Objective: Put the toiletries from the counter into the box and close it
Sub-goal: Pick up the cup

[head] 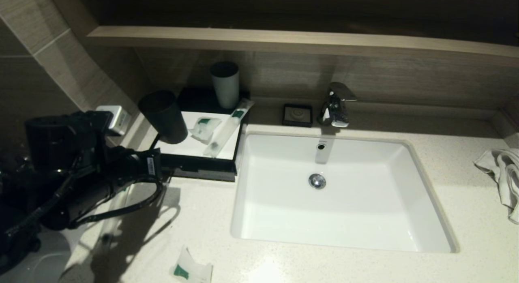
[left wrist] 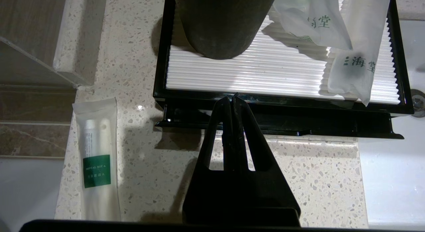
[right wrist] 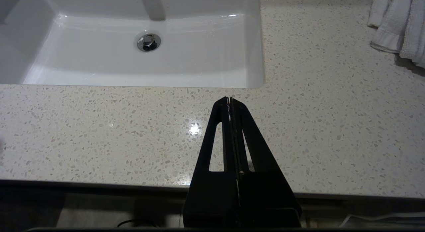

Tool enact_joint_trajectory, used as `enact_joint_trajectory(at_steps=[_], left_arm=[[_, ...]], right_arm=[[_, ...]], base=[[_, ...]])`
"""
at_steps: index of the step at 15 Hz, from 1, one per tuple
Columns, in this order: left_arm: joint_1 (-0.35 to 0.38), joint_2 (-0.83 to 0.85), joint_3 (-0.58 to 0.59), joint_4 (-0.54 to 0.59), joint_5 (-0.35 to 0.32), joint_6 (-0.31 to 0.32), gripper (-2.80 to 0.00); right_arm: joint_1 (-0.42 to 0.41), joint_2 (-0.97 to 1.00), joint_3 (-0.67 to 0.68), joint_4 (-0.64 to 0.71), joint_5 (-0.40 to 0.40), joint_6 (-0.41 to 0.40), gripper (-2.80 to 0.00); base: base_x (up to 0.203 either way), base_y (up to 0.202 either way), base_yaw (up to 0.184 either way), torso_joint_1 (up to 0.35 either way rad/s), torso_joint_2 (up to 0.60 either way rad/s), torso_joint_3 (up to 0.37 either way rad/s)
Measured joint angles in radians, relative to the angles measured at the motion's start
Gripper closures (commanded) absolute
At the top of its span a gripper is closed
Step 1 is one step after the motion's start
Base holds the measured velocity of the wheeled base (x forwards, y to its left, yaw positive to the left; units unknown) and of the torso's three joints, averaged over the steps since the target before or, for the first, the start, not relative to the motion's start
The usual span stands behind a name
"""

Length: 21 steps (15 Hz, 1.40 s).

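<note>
The box point(head: 194, 150), black with a white top panel, stands left of the sink. One sachet point(head: 204, 128) and one long tube point(head: 227, 127) lie on its panel. Another tube point(left wrist: 96, 159) lies on the counter point(head: 466, 234) left of the box front, and a second sachet point(head: 190, 271) lies near the counter's front edge. My left gripper point(left wrist: 232, 97) is shut and empty, its tips at the box's front edge above the drawer's protruding black lip point(left wrist: 298, 129). My right gripper point(right wrist: 229, 99) is shut and empty over the counter in front of the sink; it is out of the head view.
A black cup point(head: 164, 116) stands on the box's panel and a grey cup point(head: 225, 84) behind it. The white sink point(head: 365, 218), faucet point(head: 334, 104) and black soap dish point(head: 297, 114) fill the middle. A white towel point(head: 502, 177) lies at the far right.
</note>
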Motion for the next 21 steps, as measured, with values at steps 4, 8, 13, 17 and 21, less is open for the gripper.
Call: enact_joint_trajectory(at_steps=[4, 8, 13, 17, 21], left_arm=[[0.000, 0.017, 0.000, -0.018, 0.021, -0.005, -2.80], [0.000, 0.045, 0.007, -0.078, 0.022, -0.009, -2.80], [0.000, 0.104, -0.008, -0.178, 0.053, -0.011, -2.80], [0.000, 0.152, -0.036, -0.223, 0.055, -0.012, -2.80], [0.000, 0.187, -0.071, -0.246, 0.056, -0.018, -2.80]], right_arm=[[0.000, 0.000, 0.000, 0.000, 0.000, 0.000, 0.00], [0.000, 0.000, 0.000, 0.000, 0.000, 0.000, 0.00], [0.000, 0.000, 0.000, 0.000, 0.000, 0.000, 0.00], [0.000, 0.000, 0.000, 0.000, 0.001, 0.001, 0.00], [0.000, 0.000, 0.000, 0.000, 0.001, 0.000, 0.00]], base=[[0.000, 0.000, 0.000, 0.000, 0.00, 0.000], [0.000, 0.000, 0.000, 0.000, 0.00, 0.000], [0.000, 0.000, 0.000, 0.000, 0.00, 0.000], [0.000, 0.000, 0.000, 0.000, 0.00, 0.000], [0.000, 0.000, 0.000, 0.000, 0.00, 0.000]])
